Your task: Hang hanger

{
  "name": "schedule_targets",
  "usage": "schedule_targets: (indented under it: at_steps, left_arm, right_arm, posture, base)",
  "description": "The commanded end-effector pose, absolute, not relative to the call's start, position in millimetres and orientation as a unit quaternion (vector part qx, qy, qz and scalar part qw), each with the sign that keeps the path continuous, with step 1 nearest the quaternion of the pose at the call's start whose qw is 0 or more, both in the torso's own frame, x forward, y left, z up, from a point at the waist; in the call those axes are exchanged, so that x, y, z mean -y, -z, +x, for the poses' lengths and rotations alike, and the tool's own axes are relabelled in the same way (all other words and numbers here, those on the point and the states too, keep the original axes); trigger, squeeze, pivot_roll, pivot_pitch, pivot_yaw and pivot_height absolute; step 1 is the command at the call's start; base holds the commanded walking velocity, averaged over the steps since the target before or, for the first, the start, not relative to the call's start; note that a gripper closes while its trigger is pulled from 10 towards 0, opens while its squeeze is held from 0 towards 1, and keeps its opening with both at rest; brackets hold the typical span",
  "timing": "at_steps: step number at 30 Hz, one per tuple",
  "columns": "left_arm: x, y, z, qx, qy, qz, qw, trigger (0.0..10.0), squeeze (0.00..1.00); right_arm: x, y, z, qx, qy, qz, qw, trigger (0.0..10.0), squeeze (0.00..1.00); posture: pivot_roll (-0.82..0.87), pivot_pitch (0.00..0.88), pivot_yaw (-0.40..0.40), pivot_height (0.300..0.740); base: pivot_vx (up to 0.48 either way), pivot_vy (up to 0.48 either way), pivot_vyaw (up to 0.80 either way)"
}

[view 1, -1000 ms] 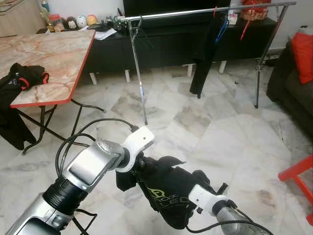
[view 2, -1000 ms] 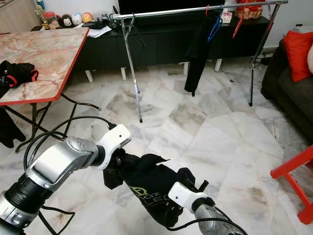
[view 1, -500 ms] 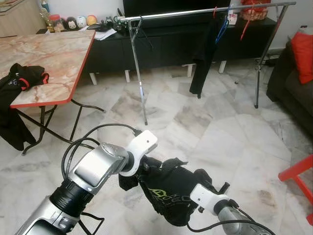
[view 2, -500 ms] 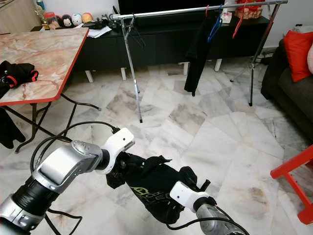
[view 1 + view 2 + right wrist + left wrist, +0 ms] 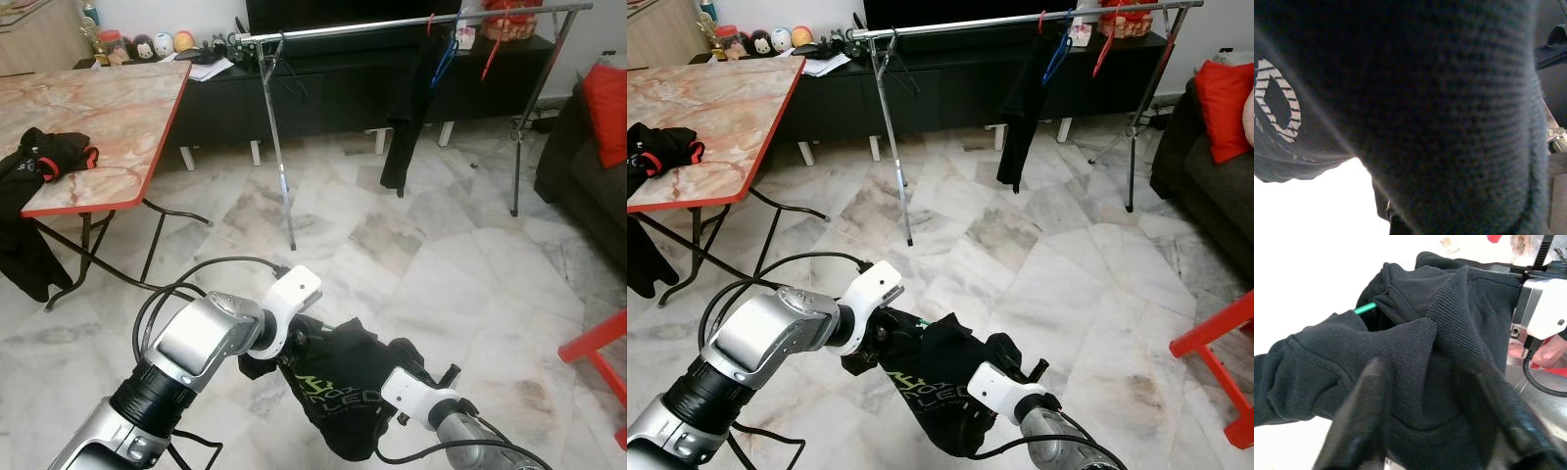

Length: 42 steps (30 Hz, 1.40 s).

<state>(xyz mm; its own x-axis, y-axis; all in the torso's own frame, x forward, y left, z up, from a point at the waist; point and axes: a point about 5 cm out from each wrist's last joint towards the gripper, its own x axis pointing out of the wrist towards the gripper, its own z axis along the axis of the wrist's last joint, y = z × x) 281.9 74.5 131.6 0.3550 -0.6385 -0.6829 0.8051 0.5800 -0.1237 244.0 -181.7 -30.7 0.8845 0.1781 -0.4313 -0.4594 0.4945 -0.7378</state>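
A bunched black knit garment [image 5: 343, 387] with pale lettering hangs between the two arms, low above the marble floor [image 5: 460, 264]. The left end effector [image 5: 1435, 431] has its blurred black fingers [image 5: 1359, 416] spread apart against the ribbed fabric, where a thin green hanger [image 5: 1365, 309] tip pokes from a fold. The right end effector is buried in the coarse weave; whether it is parted or closed I cannot tell. Well beyond stands a slim metal rack [image 5: 392, 22] carrying a dark garment [image 5: 404, 117]. A marbled, red-edged surface [image 5: 108, 108] holds another black cloth [image 5: 49, 157].
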Motion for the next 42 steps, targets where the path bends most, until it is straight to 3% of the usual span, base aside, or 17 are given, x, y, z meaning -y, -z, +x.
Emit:
schedule_targets:
  at_steps: [1,25,34,42]
  left_arm:
    - [-79.5,-126.5,280.1,-0.372,0.438,0.107,0.811,0.0,0.00]
    - [-85.1,-127.3,280.0,-0.371,0.432,0.107,0.815,0.0,0.00]
    - [-88.7,-156.8,300.6,-0.278,0.397,0.020,0.874,0.0,0.00]
    - [-98.9,-161.9,301.6,-0.269,0.382,0.011,0.884,0.0,0.00]
  right_arm:
    - [174.2,20.4,255.3,-0.118,-0.180,-0.461,0.861,0.0,0.00]
    - [173.7,17.9,257.8,-0.112,-0.180,-0.461,0.861,0.0,0.00]
    - [173.9,19.8,256.6,-0.118,-0.182,-0.465,0.858,0.0,0.00]
    - [180.6,23.6,254.2,-0.143,-0.159,-0.461,0.861,0.0,0.00]
  posture:
    - [0.03,0.009,0.051,0.740]
    - [0.03,0.013,0.050,0.740]
    - [0.04,0.015,0.048,0.740]
    - [0.04,0.016,0.047,0.740]
  base:
    - [0.000,0.000,0.00]
    - [0.000,0.000,0.00]
    - [0.000,0.000,0.00]
    - [0.000,0.000,0.00]
